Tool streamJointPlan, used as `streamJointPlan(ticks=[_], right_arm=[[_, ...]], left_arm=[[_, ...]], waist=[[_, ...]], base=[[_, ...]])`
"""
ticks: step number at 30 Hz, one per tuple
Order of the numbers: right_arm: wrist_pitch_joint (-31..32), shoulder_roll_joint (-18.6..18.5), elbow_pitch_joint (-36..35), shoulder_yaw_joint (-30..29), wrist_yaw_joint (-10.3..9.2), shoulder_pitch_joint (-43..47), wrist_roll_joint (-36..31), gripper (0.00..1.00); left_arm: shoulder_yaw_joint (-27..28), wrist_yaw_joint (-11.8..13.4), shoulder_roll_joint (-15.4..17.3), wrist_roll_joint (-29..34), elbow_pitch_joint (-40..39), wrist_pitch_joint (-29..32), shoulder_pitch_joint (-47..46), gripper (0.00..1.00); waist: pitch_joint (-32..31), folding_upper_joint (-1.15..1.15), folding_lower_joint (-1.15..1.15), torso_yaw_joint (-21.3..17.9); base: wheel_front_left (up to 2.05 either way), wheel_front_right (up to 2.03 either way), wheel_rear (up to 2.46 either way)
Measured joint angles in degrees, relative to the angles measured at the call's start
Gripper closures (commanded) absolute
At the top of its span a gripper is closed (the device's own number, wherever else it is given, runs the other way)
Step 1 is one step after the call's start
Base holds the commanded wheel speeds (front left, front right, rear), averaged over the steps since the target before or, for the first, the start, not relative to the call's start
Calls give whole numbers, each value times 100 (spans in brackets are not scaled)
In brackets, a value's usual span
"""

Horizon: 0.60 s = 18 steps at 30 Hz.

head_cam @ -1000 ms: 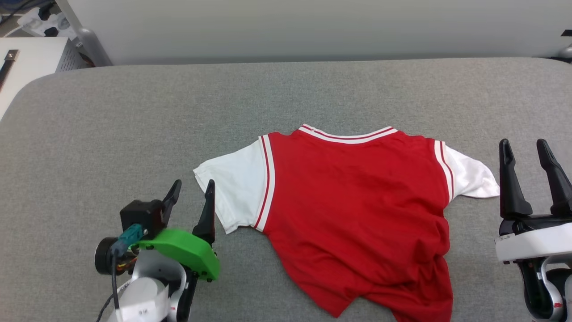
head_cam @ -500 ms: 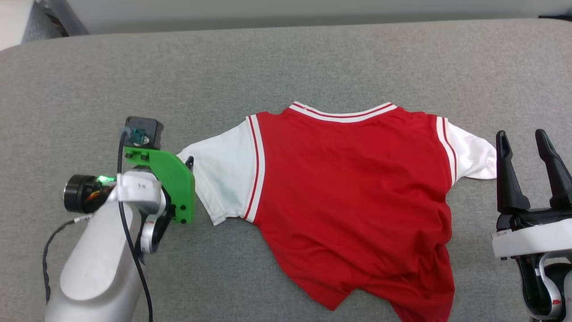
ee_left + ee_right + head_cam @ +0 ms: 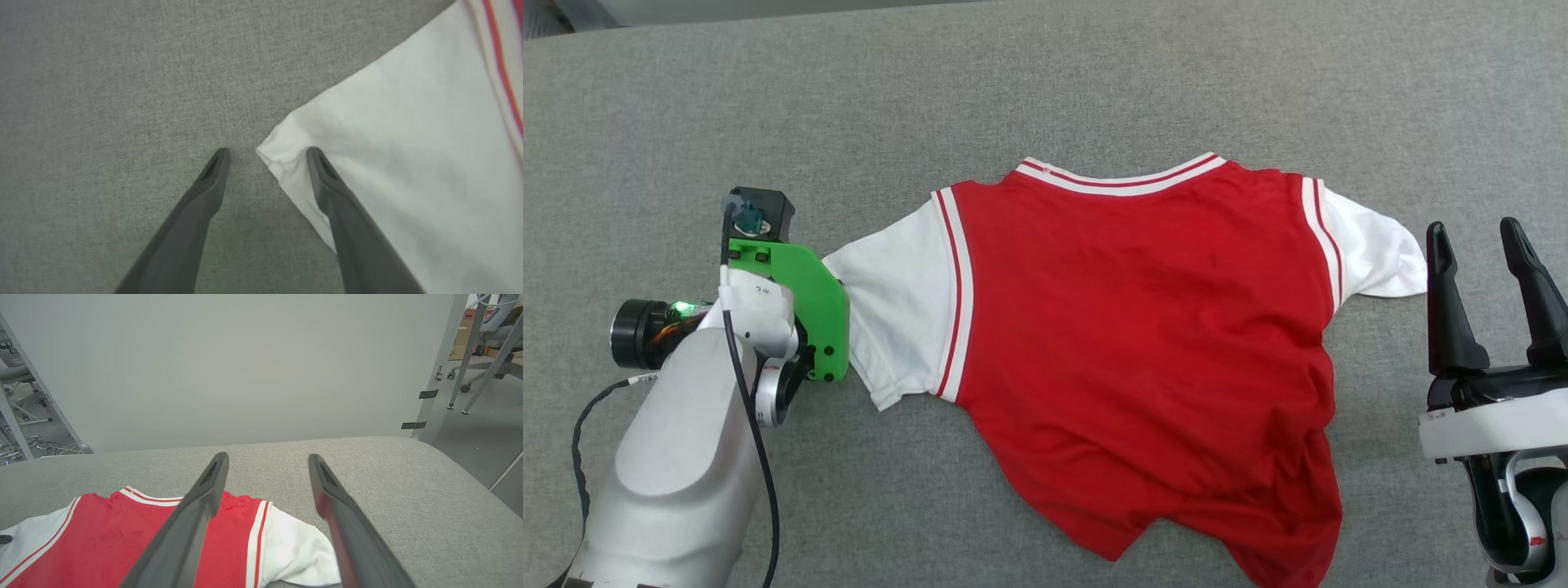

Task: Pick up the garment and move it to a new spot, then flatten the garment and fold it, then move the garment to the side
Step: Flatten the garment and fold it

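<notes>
Your left arm has swung outward and rolled its wrist over since a second ago. Its fingers then pointed up the head view beside the sleeve; now the left gripper (image 3: 267,151) aims steeply down at the outer corner of the left sleeve (image 3: 890,318). The head has also dipped, so don't read the shirt's shift in the picture as the cloth moving.

You have the fingers spread wide and holding nothing. One is over white cloth and the other over bare grey, so the sleeve's corner sits between them, which looks like a set-up for a pinch. Whether the tips touch the fabric yet, I cannot tell.

The garment (image 3: 1143,327) lies plain red side up in the middle of the counter (image 3: 1045,82). Its sleeves are out to either side and its hem (image 3: 1282,506) is rumpled at the near right, so it is not yet lifted. Your right gripper (image 3: 1474,229) waits just beside the right sleeve (image 3: 1372,245), fingers parted and empty, probably placed to take the matching corner.
</notes>
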Motion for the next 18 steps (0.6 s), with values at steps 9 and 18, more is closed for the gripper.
streamJointPlan(ticks=[9,18], right_arm=[[3,-36,-22,1,0,-5,-22,0],[619,-274,138,-109,0,5,-51,0]], left_arm=[[-55,-338,-59,-221,460,-112,-177,100],[211,-271,-130,-483,330,-756,270,100]], waist=[[28,0,0,-5],[-251,0,0,105]], base=[[0,0,0],[0,0,0]])
